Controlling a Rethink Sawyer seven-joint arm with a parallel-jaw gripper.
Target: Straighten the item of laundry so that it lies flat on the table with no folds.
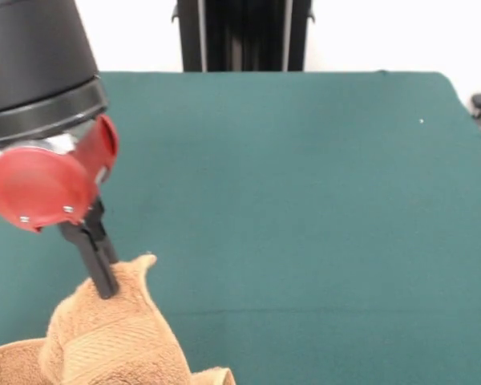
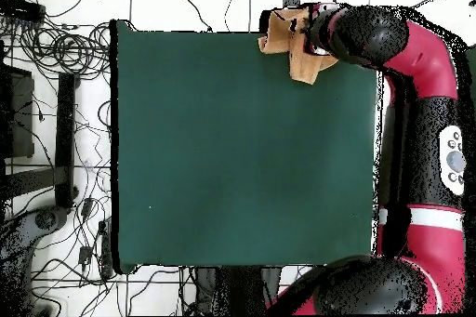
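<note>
The tan-orange towel (image 1: 116, 341) is bunched at the table's near left corner in the front view, pulled up into a peak. My gripper (image 1: 106, 285) comes down from the upper left, and its black fingers are shut on that peak. Part of the towel runs off the bottom of the picture. The dark green table (image 1: 305, 200) stretches away to the right and behind. In the overhead view the towel (image 2: 302, 62) lies crumpled at the table's (image 2: 232, 146) top right corner, half under the red and black arm (image 2: 409, 53), which hides the gripper there.
The robot's black pedestal (image 1: 242, 36) stands at the table's far side. Cables (image 2: 56, 53) and dark gear lie on the floor to the left of the table in the overhead view. The towel sits close to two table edges.
</note>
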